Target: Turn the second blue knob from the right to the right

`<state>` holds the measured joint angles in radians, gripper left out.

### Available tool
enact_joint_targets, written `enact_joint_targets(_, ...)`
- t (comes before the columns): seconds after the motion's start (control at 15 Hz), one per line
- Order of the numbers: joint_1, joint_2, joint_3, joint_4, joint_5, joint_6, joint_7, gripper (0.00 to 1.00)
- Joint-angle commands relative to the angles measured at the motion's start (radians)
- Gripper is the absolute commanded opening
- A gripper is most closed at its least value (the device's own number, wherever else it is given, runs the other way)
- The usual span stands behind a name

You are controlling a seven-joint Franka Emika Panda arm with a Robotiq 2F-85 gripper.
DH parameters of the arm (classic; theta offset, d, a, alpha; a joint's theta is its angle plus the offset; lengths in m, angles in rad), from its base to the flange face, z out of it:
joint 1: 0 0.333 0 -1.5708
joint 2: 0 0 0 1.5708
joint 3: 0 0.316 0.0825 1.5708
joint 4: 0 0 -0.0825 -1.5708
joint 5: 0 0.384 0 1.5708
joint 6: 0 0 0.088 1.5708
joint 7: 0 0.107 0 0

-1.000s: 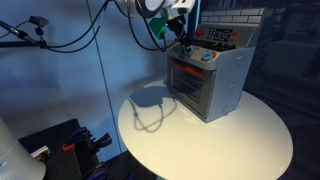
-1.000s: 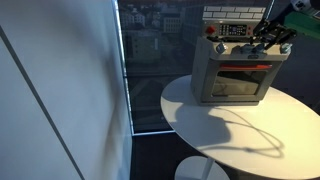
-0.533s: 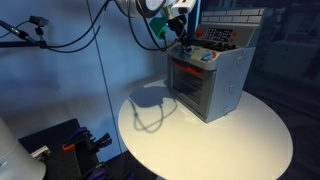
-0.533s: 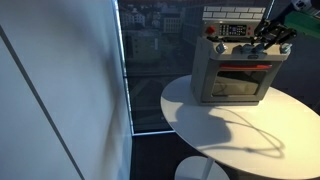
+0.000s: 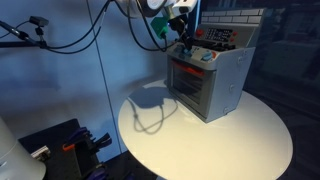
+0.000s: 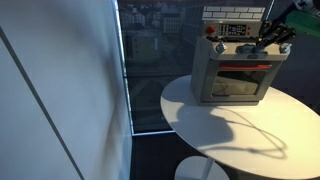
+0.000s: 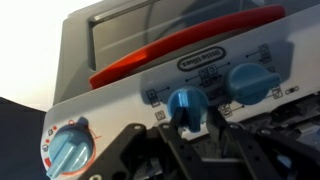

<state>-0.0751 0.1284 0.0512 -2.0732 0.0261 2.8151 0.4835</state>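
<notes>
Hardly any shift vs 0.5 s ago: gripper (image 5: 182,38) sits at the same spot on the front top of the toy oven (image 5: 205,80) in both exterior views, arm reaching in from above. Oven hasn't moved on the round white table (image 5: 250,140).

Wrist view stands top-to-bottom flipped: oven door and red handle (image 7: 190,55) are up top, control panel (image 7: 120,110) below, dark gripper parts along the bottom edge. Three blue knobs show on the panel:
- middle blue knob (image 7: 187,103), the task's one as far as pics allow. It's just above the gripper (image 7: 190,140), lined up w/ the gap between the fingers and v. close to the tips.
- right blue knob (image 7: 250,80), bigger in view, off to the side and clear of the fingers.
- left blue knob (image 7: 65,150), w/ a red dial ring round it, well apart from the fingers.

Fingers (image 7: 135,150) are dark and blurred, one on each side below the middle knob. Can't tell if they touch or clamp it, but the jaws stand about a third open. Knob's pointer direction isn't readable either.

In an exterior view the gripper (image 6: 272,40) covers the middle of the panel on the oven (image 6: 235,70), so the knob itself is hidden there. Red knob at the panel's left end stays uncovered.
</notes>
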Motion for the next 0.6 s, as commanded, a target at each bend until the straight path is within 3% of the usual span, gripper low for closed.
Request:
enact_joint_targets(0.0,0.012,0.005,-0.014,0.013,-0.044,0.016,0.059,0.08)
enact_joint_targets(0.53,0.019,-0.013,-0.024,-0.002,-0.145,0.004,0.186,0.06)
